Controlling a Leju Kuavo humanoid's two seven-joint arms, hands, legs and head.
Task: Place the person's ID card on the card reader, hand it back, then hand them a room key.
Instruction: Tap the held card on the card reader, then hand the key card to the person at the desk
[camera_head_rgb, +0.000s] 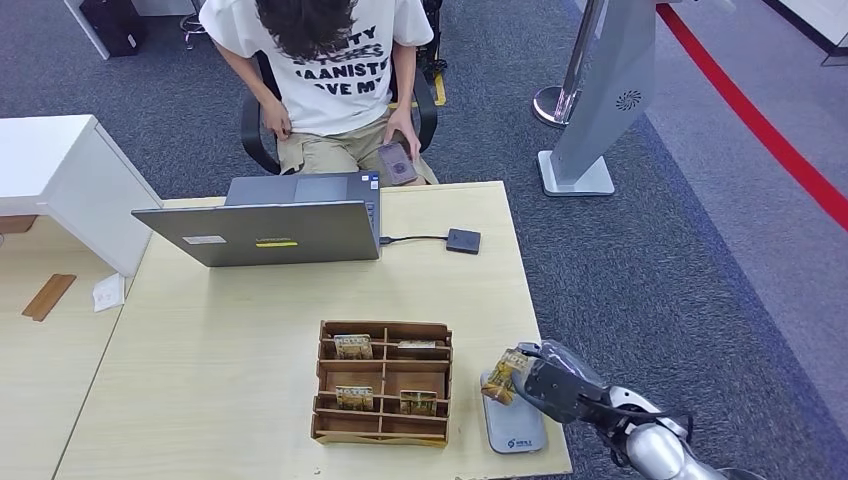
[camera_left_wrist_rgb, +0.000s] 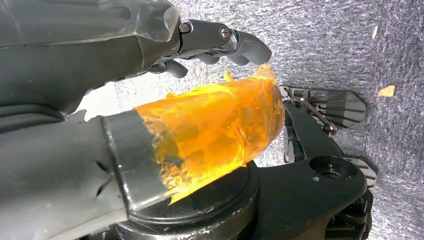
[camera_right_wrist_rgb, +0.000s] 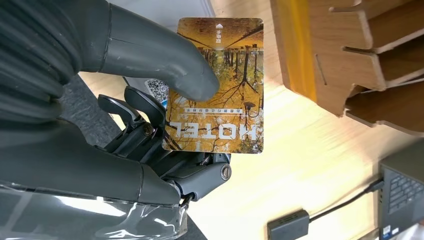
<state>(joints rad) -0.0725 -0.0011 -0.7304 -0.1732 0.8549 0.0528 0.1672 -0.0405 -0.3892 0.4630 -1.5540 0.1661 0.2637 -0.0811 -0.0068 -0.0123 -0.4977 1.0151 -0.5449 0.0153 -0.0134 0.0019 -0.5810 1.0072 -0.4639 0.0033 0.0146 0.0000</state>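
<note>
At the desk's near right corner: I hold a hotel room key card (camera_right_wrist_rgb: 217, 85) in the right hand (camera_head_rgb: 545, 385), pinched between the thick grey thumb (camera_right_wrist_rgb: 165, 60) and the darker fingers (camera_right_wrist_rgb: 145, 115), just above the grey card reader (camera_head_rgb: 512, 425).

Task's thing: the key card sits upright in my grip, clear of the reader and just to the right of the wooden card box (camera_head_rgb: 382, 382); more cards stand in that box's compartments.

Step in hand, as I judge it: the handover of the room key to the seated person (camera_head_rgb: 330, 60), who is well beyond the box, behind the laptop (camera_head_rgb: 265, 225).

How I would do it well: keep the thumb pressure steady, since only one edge of the card is gripped; lift clear of the box wall before reaching; pass to the right of the laptop and over the small black adapter (camera_head_rgb: 463, 240) and its cable; present the free edge first, and loosen the grip only when the person has it.

Person's hands: one holds a dark phone-like object (camera_head_rgb: 397, 162) at the lap, so I cannot say a hand is ready to take the card.

Left hand (camera_left_wrist_rgb: 150, 100): hangs over grey carpet, orange tape on its thumb, fingers apart, nothing in it.

Materials: the card is thin, stiff and glossy, printed with yellow autumn trees and the word HOTEL; likely slippery. The box is laser-cut plywood with slotted dividers. The desk (camera_head_rgb: 230, 340) is pale wood laminate, smooth. The reader is a rounded grey plastic slab.
</note>
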